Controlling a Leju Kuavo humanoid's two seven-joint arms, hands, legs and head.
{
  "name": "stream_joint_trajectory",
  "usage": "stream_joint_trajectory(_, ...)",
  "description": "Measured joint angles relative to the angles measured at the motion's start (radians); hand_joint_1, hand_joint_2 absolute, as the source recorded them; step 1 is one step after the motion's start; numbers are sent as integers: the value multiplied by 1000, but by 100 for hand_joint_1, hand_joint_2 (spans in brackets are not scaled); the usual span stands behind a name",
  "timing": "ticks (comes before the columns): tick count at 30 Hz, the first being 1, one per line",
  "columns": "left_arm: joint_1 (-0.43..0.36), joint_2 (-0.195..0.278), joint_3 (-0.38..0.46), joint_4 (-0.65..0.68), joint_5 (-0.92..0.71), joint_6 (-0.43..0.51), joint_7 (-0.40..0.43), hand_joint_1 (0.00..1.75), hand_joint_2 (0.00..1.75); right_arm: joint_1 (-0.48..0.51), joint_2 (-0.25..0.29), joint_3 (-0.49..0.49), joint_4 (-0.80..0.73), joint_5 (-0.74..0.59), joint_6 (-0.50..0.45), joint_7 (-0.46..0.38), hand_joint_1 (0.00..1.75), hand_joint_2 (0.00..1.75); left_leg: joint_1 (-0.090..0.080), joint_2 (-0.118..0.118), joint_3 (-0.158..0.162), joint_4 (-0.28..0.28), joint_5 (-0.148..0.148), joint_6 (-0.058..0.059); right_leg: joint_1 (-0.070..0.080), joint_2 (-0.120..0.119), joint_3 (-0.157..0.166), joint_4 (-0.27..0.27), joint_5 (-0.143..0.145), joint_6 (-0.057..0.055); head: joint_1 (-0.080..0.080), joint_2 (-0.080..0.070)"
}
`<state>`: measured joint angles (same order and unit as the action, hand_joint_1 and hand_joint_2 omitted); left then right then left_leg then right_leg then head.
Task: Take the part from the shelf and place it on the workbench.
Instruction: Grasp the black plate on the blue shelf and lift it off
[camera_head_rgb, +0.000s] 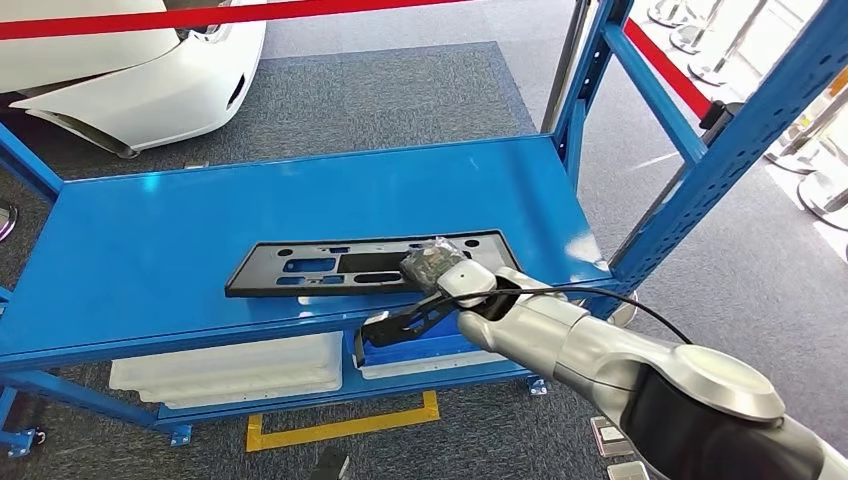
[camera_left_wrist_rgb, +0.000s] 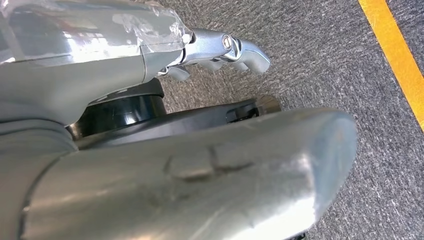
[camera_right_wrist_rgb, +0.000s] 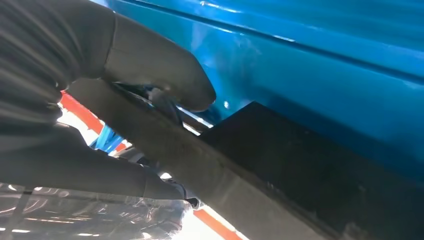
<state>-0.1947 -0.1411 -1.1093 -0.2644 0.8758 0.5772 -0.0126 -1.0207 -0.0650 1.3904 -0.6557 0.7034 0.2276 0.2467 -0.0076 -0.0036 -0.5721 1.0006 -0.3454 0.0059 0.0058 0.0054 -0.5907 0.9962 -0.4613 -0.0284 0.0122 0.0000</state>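
Observation:
The part (camera_head_rgb: 340, 266) is a flat black plate with cut-outs, lying on the top deck of the blue shelf (camera_head_rgb: 150, 230). My right hand (camera_head_rgb: 440, 275) is at the plate's right near corner, over the shelf's front edge. In the right wrist view the thumb (camera_right_wrist_rgb: 160, 75) lies on one face of the plate (camera_right_wrist_rgb: 300, 165) with the fingers on the other face, so the hand pinches its edge. My left hand (camera_left_wrist_rgb: 100, 60) hangs over the grey carpet, its fingers (camera_left_wrist_rgb: 235, 50) loosely apart and holding nothing.
A blue upright post (camera_head_rgb: 740, 140) stands close on the right of my arm. White trays (camera_head_rgb: 230, 365) sit on the lower shelf. A white car bumper (camera_head_rgb: 150, 90) and red barrier tape (camera_head_rgb: 200, 15) lie behind. A yellow floor mark (camera_head_rgb: 340, 425) runs in front.

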Motion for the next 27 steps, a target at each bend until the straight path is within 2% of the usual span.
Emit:
stream_joint_trajectory(9, -6, 0, 0, 0, 3, 8, 0, 0, 0, 8, 14, 15, 11, 42, -19, -18, 175, 175, 0, 0, 0, 0, 0, 0, 0, 0, 0, 0, 0, 0, 1, 0)
stream_joint_trajectory(13, -8, 0, 2, 0, 7, 33, -25, 0, 0, 12, 28, 16, 30, 17, -92, -43, 175, 175, 0, 0, 0, 0, 0, 0, 0, 0, 0, 0, 0, 0, 1, 0)
stream_joint_trajectory(15, -9, 0, 6, 0, 19, 53, -58, 0, 0, 18, 32, 6, 35, -47, -170, -72, 175, 175, 1, 0, 0, 0, 0, 0, 0, 0, 0, 0, 0, 0, 0, 0)
stream_joint_trajectory(17, -8, 0, 15, 1, 35, 69, -96, 0, 0, 33, 32, -29, 26, -165, -276, -125, 175, 175, 1, 0, 0, 0, 0, 0, 0, 0, -1, 0, 0, 0, 0, 0)
stream_joint_trajectory(22, 3, 2, 43, 2, 63, 90, -170, 0, 0, 138, 10, -198, -128, -476, -518, -285, 175, 175, 1, 0, 0, 0, -1, -1, 1, 0, -1, 0, -2, 0, 0, 0)
stream_joint_trajectory(24, 7, 2, 49, 2, 67, 92, -181, 0, 0, 169, 0, -243, -185, -516, -560, -305, 175, 175, 1, 0, 0, 0, -2, -1, 0, 0, -1, 0, -2, 0, -1, 0)
stream_joint_trajectory(27, 8, 2, 51, 2, 67, 92, -182, 0, 0, 175, -2, -251, -196, -519, -564, -305, 175, 175, 1, 0, -1, 0, -2, -1, 0, 0, -1, 0, -2, 0, -2, 0)
